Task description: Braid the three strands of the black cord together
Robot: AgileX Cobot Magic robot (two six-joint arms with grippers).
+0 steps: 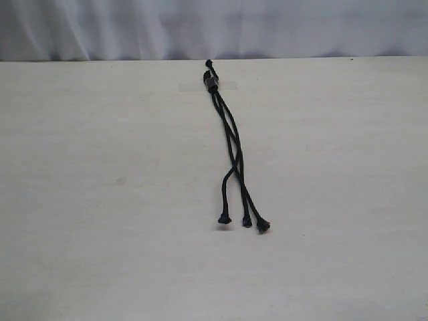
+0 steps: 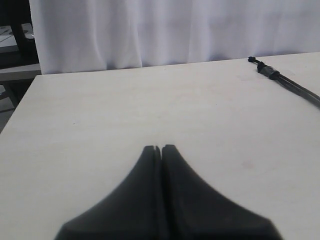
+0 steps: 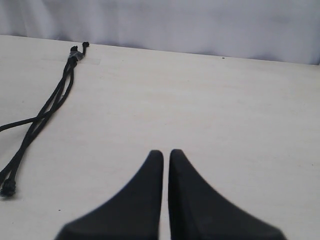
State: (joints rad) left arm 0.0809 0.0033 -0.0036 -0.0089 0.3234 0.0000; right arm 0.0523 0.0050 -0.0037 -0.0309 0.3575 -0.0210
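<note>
Left gripper (image 2: 158, 148): clenched, empty. Right gripper (image 3: 166, 152): jaws all but touching, empty. Black cord (image 1: 235, 150): well apart from both, flat on table (image 1: 100, 200).

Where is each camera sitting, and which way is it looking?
Exterior view: off the arms, looking down at the table and black cord; no robot parts show.
Left wrist view: on that arm, looking past shut left fingers across the table.
Right wrist view: on that arm, past shut right fingers.
All three share the black cord.
</note>
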